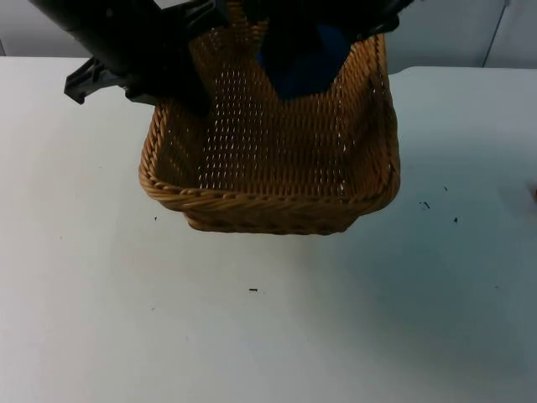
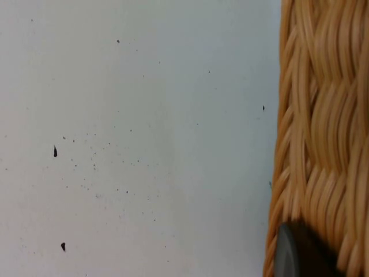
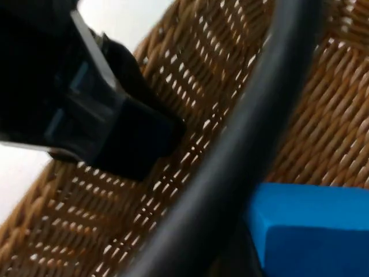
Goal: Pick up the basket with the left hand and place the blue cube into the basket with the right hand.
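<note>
Mid-placement: left tool (image 1: 189,92) pinching wicker basket (image 1: 268,201) rim at 10 o'clock, lifted off counter (image 1: 101,319); right tool (image 1: 306,38) pinching blue cube (image 3: 311,231) above basket floor; next, release.

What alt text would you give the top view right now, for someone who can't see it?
A rectangular woven wicker basket is held tilted above the white table top by the left gripper on its left wall. The right gripper is over the basket's far end, with the blue cube under it inside the rim.
</note>
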